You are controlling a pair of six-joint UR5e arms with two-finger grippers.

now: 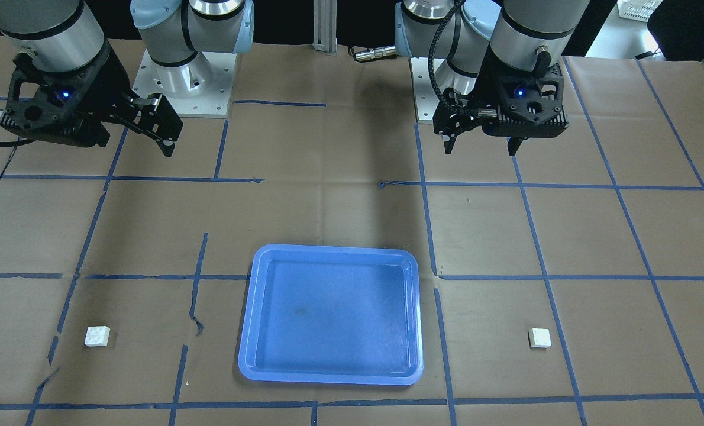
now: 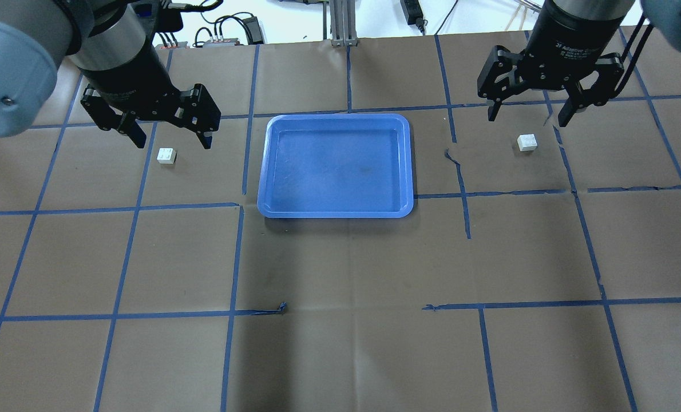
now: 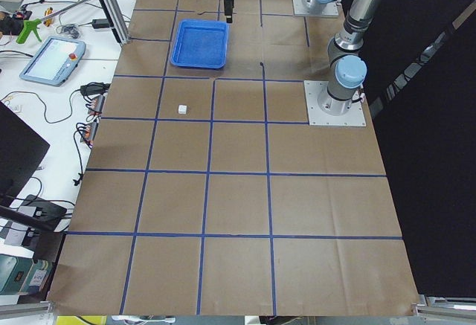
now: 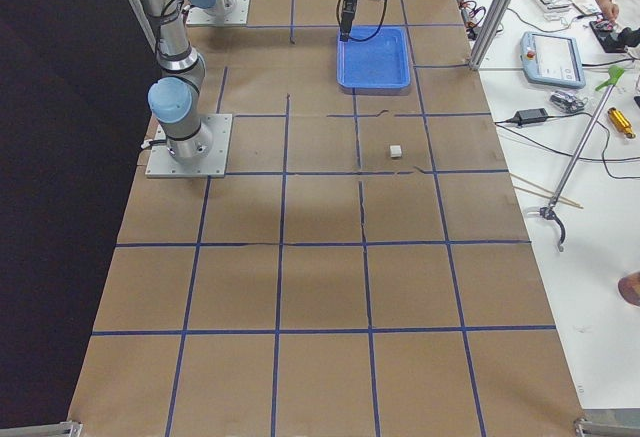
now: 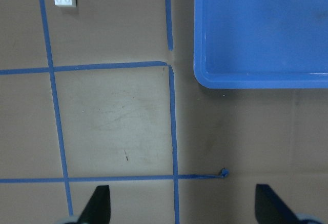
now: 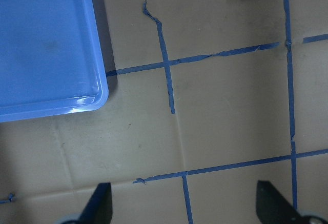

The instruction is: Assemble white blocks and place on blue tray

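1. Tray (image 1: pixel 328 379) centred in front view; right block (image 1: pixel 97 336) at its 9 o'clock, left block (image 1: pixel 540 338) at 3 o'clock, both on table (image 1: pixel 328 207).
2. Overhead view: left gripper (image 2: pixel 173 140) and right gripper (image 2: pixel 528 117) spread open, holding nothing, a block near 6 o'clock of each.

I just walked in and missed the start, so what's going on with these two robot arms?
Nothing is picked up yet. The left tool hangs open above the table near one white block, and the right tool does the same near the other white block. The blocks lie apart, one on each side of the blue tray, which holds nothing.
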